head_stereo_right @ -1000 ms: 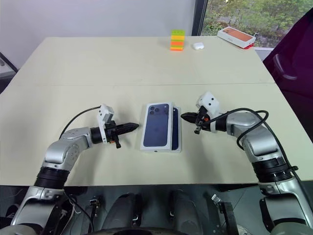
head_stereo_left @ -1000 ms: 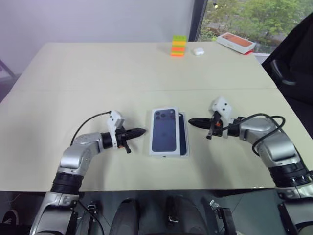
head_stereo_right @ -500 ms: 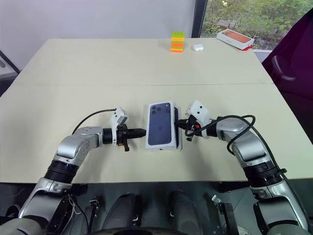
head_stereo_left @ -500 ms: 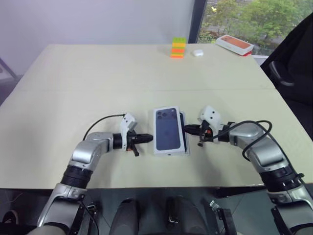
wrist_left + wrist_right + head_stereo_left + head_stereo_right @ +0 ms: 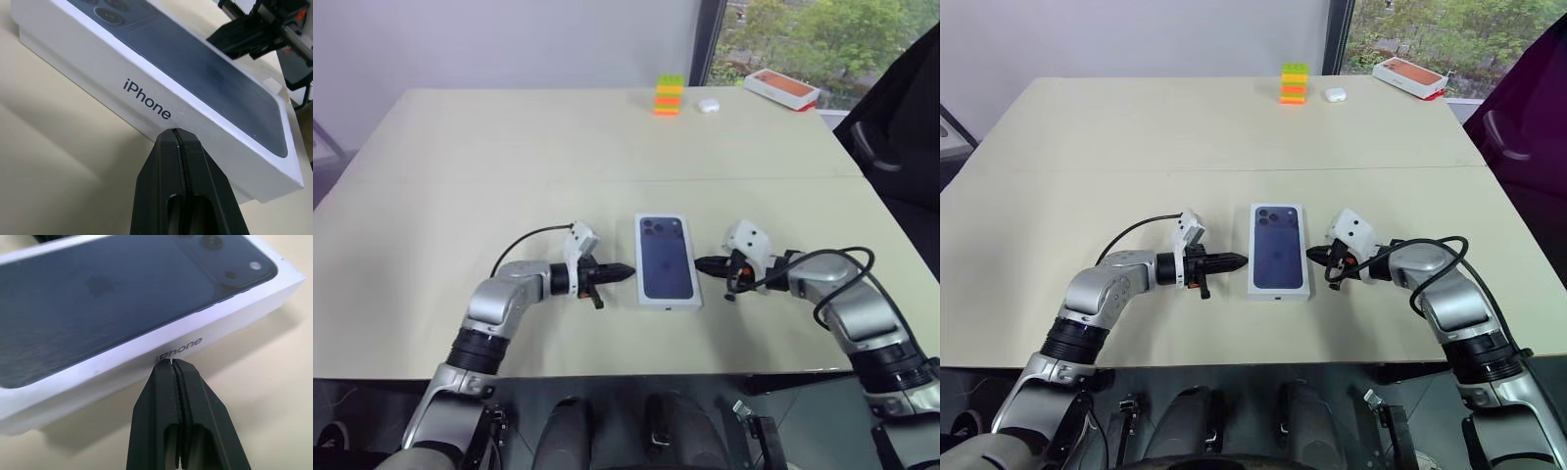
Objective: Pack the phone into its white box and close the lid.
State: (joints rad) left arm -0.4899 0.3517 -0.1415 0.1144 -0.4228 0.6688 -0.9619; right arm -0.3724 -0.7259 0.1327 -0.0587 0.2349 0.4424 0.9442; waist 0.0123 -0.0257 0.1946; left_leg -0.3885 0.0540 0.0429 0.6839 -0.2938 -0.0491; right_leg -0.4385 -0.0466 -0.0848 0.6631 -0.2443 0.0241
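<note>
**Lid on, box squared between two closed grippers**

The lid point(image 5: 668, 260) sits on the white box point(image 5: 146, 125), printed phone picture facing up, squarely aligned as far as the head views show. The box wall shows as a white band under the lid's edge in the left wrist view. Can't see the phone itself, presumably inside.

Left gripper point(image 5: 628, 273): fingers pressed together, holding nothing, tip just beside the lid's left long side. Right gripper point(image 5: 700, 263): also pinched together and empty, tip just beside the right long side. Can't tell if either tip actually touches the cardboard.

Handling, my read: light rigid cardboard, smooth faces, slides easily on the table point(image 5: 509, 166). A one-sided shove would skate or rotate it, so push from both long sides at once. For seating the lid, press down on top. For a lift, take it across the short width, mid-length.

Around the lid: table next to it bare. Well beyond the lid, at the far edge: a stack of coloured blocks point(image 5: 670, 94), a small white case point(image 5: 709, 104) beside them, and an orange-topped box point(image 5: 782, 88) further right. Nothing obstructs either arm.
</note>
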